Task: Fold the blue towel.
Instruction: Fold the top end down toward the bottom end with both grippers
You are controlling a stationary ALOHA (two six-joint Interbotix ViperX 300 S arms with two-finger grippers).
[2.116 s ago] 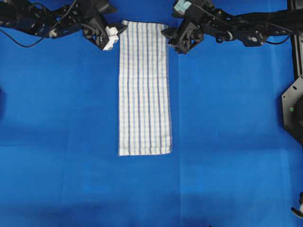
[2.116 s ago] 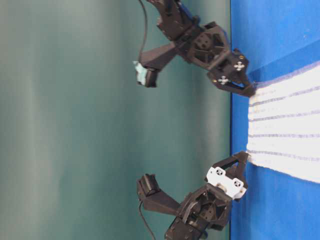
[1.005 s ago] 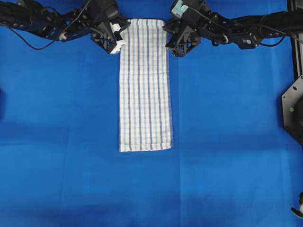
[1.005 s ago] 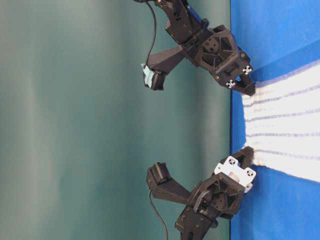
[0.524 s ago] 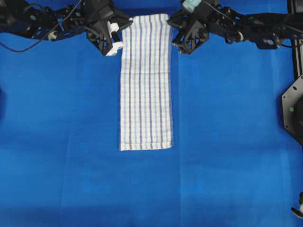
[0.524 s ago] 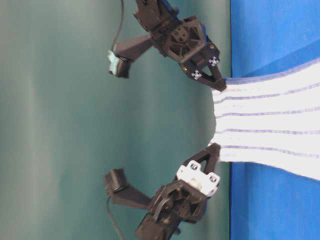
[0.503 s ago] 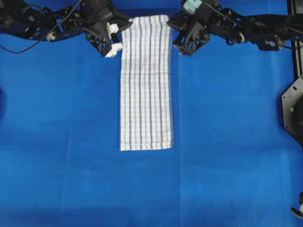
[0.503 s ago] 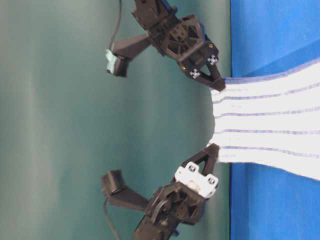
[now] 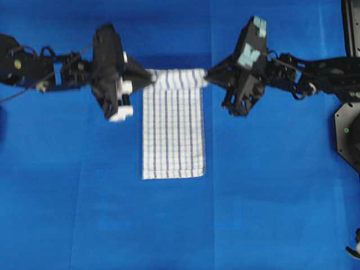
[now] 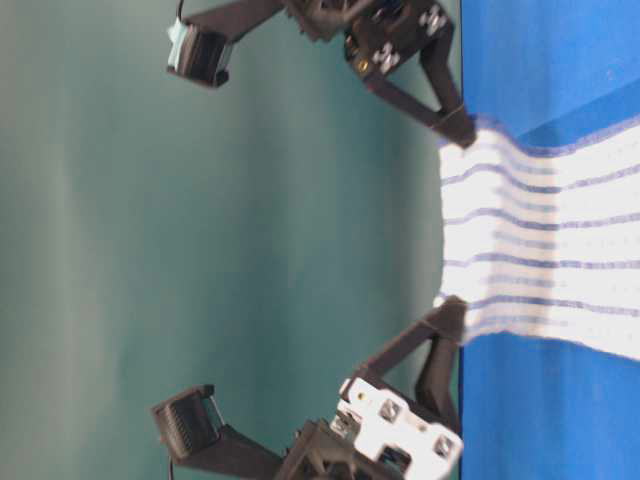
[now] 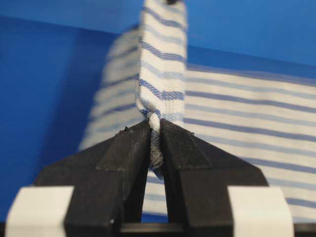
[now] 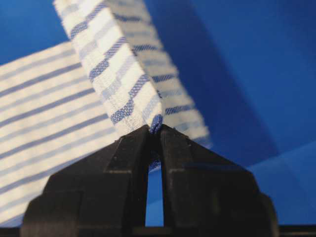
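With one far corner of the blue-striped towel (image 9: 172,126) pinched in the closed left gripper (image 9: 151,78) and the other in the closed right gripper (image 9: 206,76), the raised edge is best kept taut and level above the part lying on the tabletop (image 9: 270,202).

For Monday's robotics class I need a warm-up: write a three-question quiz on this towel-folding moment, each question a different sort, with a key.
1. True or false: both grippers are shut on corners of the towel.
2. Which end of the towel is lifted off the blue table sheet in the overhead view? A) top end B) bottom end
3. Fill in: the towel's stripes are ____.

Key: 1. True; the left gripper and right gripper each pinch a corner. 2. A. 3. blue.
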